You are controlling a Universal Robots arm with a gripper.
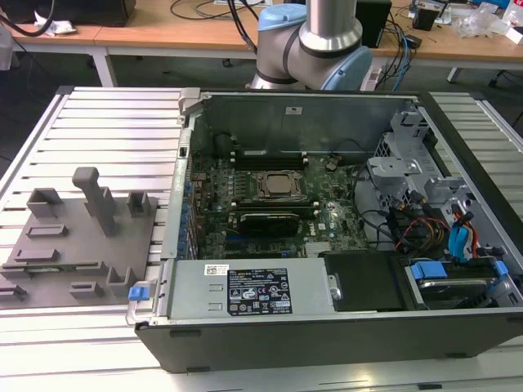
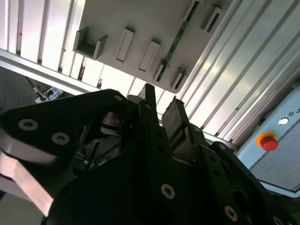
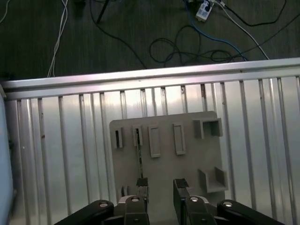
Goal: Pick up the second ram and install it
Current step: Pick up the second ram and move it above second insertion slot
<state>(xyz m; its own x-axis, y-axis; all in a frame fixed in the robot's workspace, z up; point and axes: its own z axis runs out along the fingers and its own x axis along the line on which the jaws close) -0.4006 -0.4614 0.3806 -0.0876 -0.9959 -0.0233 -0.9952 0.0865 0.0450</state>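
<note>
Just one second ram [image 3: 139, 154] lies below one gripper [image 3: 161, 183].

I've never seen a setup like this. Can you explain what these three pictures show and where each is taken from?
This is one robot arm working at a ribbed metal table. The exterior view looks on from off the arm: an open computer case with its green motherboard, and a grey fixture plate at that view's left. Both wrist views come from cameras riding on the arm, looking past its pincer at that plate. The pincer is open and holds nothing. The thin green strip standing on edge in the plate is the second ram, not yet picked up.
</note>
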